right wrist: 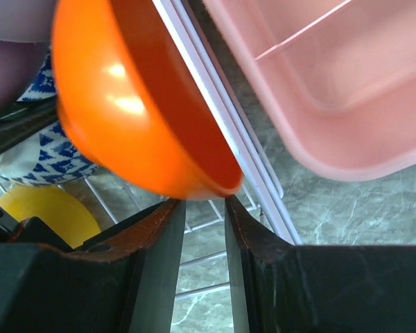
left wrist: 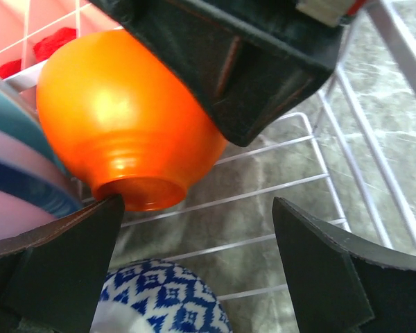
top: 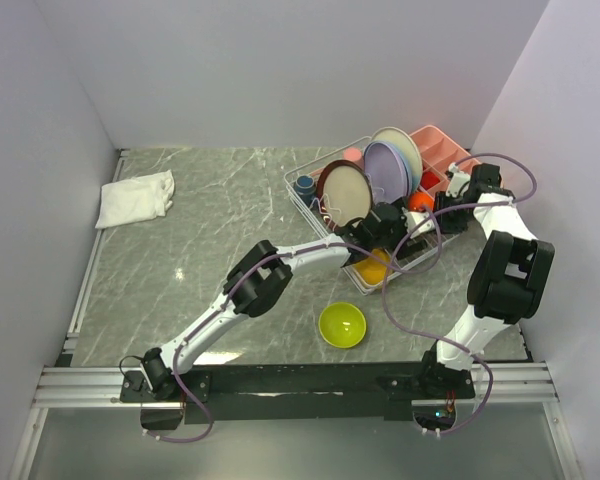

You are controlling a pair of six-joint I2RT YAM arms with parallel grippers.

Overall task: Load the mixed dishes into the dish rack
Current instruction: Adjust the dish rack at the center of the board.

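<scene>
The white wire dish rack (top: pixel 298 203) holds upright plates: dark-red-rimmed (top: pixel 345 193), lavender (top: pixel 385 168) and cream (top: pixel 405 148), plus a navy cup (top: pixel 305 186) and a pink cup (top: pixel 353 155). My right gripper (right wrist: pixel 201 202) is closing, still part open, at the rim of a red-orange bowl (right wrist: pixel 118 118), which sits tilted over the rack's right side (top: pixel 420 202). My left gripper (left wrist: pixel 197 236) hangs open inside the rack, just below that bowl (left wrist: pixel 125 118) and above a blue-patterned bowl (left wrist: pixel 159 298). A yellow-orange bowl (top: pixel 372 266) sits at the rack's near end. A lime bowl (top: pixel 342 324) lies on the table.
The pink compartment tray (top: pixel 442 150) stands right behind the rack, close to my right arm. A white folded cloth (top: pixel 135 197) lies at the far left. White walls close in the table on three sides.
</scene>
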